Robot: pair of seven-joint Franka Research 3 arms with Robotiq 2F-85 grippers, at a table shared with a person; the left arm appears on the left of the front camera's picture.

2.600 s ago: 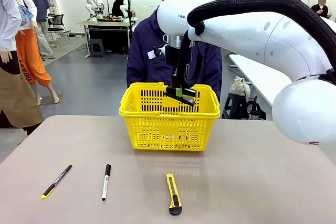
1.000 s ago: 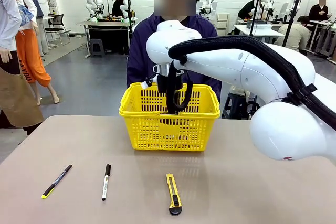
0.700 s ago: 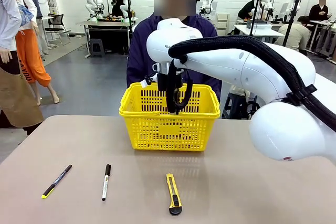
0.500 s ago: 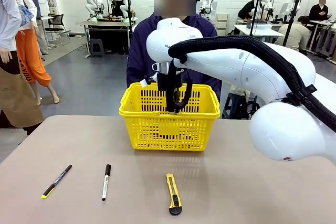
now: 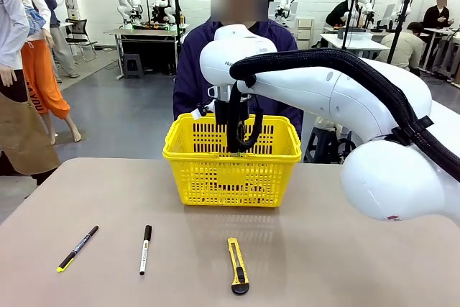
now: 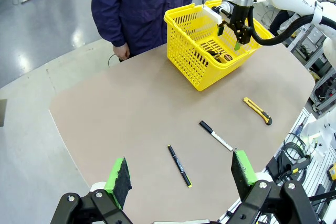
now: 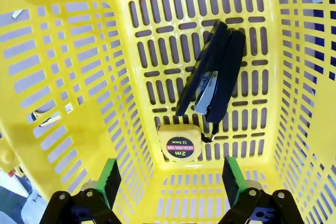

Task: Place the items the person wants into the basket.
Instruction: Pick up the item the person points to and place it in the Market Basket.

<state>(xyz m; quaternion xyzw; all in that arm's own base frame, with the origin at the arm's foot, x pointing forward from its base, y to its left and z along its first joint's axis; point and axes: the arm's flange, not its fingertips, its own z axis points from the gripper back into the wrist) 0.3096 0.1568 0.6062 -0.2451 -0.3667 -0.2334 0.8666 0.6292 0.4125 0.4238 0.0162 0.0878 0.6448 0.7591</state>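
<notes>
The yellow basket stands at the table's far side in front of the person. My right gripper reaches down into it and is open, holding nothing. In the right wrist view the black stapler and the round yellow-and-black tape measure lie on the basket floor below the open right gripper. The white marker with a black cap lies on the near left of the table. High over the table's near side, my left gripper stands open and empty.
A black pen with a yellow tip lies left of the marker. A yellow utility knife lies in front of the basket. The person's hand hangs at the far table edge.
The right gripper carried the stapler over the basket, lowered into it and opened; the stapler now lies on the basket floor. The left arm and table items have not moved.
</notes>
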